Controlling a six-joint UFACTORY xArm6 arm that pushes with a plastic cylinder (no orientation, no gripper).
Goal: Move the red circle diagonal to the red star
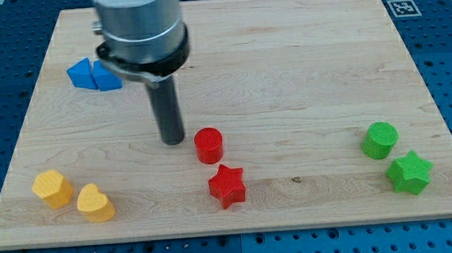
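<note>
The red circle (208,144) stands on the wooden board (286,66) near the middle, toward the view's bottom. The red star (228,185) lies just below it and slightly to the right, with a narrow gap between them. My tip (172,140) rests on the board just left of the red circle, a small gap away. The dark rod rises from there to the grey arm body at the view's top.
Two blue blocks (92,74) sit together at the upper left. Two yellow blocks (52,188) (94,203) lie at the lower left. A green circle (380,140) and a green star (409,172) lie at the lower right.
</note>
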